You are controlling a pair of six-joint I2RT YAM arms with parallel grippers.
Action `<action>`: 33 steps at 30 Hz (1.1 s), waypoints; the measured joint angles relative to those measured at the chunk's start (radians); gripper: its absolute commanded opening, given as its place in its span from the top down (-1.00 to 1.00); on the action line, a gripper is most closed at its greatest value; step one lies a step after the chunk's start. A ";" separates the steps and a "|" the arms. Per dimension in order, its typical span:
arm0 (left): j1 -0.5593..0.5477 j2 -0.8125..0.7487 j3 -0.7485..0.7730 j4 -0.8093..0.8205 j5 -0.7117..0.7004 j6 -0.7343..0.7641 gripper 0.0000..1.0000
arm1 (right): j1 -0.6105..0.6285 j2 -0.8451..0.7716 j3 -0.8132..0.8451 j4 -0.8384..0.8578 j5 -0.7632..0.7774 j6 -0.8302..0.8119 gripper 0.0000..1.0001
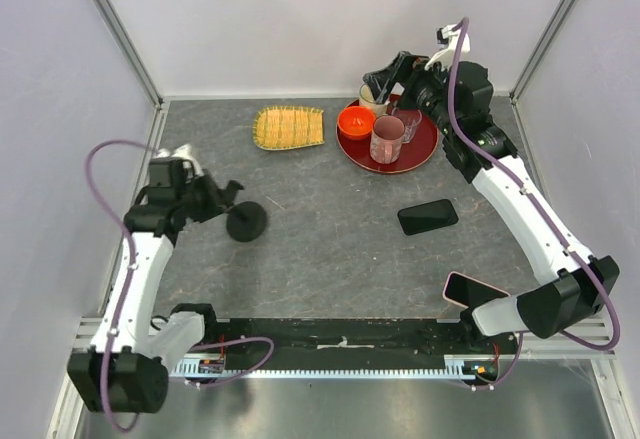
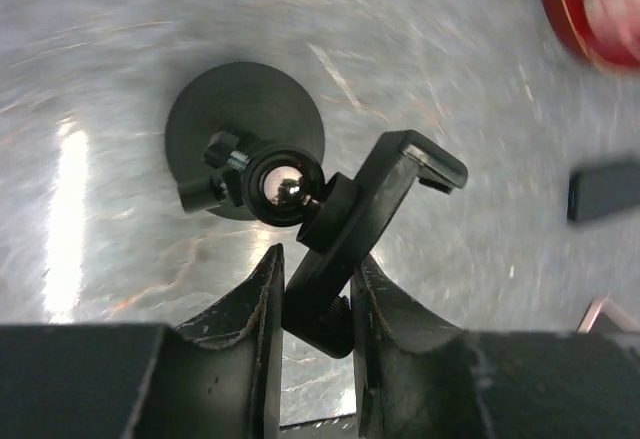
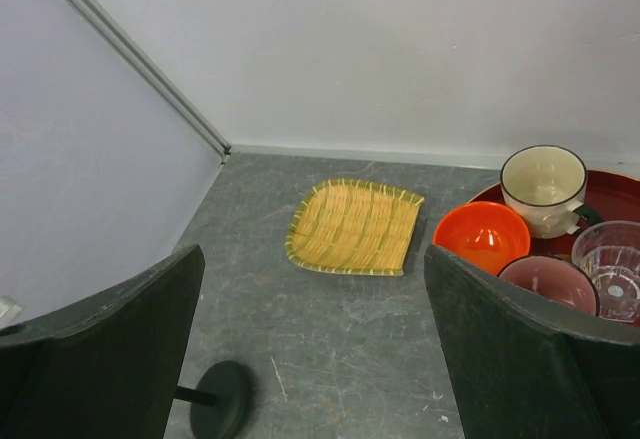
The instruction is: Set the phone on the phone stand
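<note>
The phone stand [image 1: 246, 222] is a black disc base with a stem, left of the table's middle. In the left wrist view its disc base [image 2: 245, 119], ball joint and holder plate [image 2: 385, 194] show. My left gripper [image 2: 315, 284] is shut on the lower end of the holder plate; it also shows in the top view [image 1: 228, 199]. A flat black phone [image 1: 428, 216] lies on the table to the right, also seen in the left wrist view [image 2: 605, 191]. My right gripper [image 1: 388, 74] is open and empty, raised over the red tray at the back right, far from the phone.
A red tray [image 1: 425, 149] at the back right holds an orange bowl [image 1: 356, 120], a white mug [image 3: 545, 189], a pink cup [image 1: 387, 139] and a glass [image 3: 610, 269]. A woven yellow mat [image 1: 289, 126] lies at the back middle. A pink-edged phone [image 1: 475, 287] lies by the right arm's base.
</note>
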 measured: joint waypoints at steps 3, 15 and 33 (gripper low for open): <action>-0.188 0.086 0.035 0.046 0.023 0.071 0.95 | 0.000 0.018 0.000 0.004 -0.028 -0.008 -0.96; -0.427 0.421 0.276 0.060 0.035 0.309 0.50 | 0.000 0.110 0.051 -0.113 -0.136 -0.249 -0.96; -0.431 0.335 0.187 0.123 -0.015 0.394 -0.40 | 0.001 0.220 0.175 -0.223 0.033 -0.147 -0.96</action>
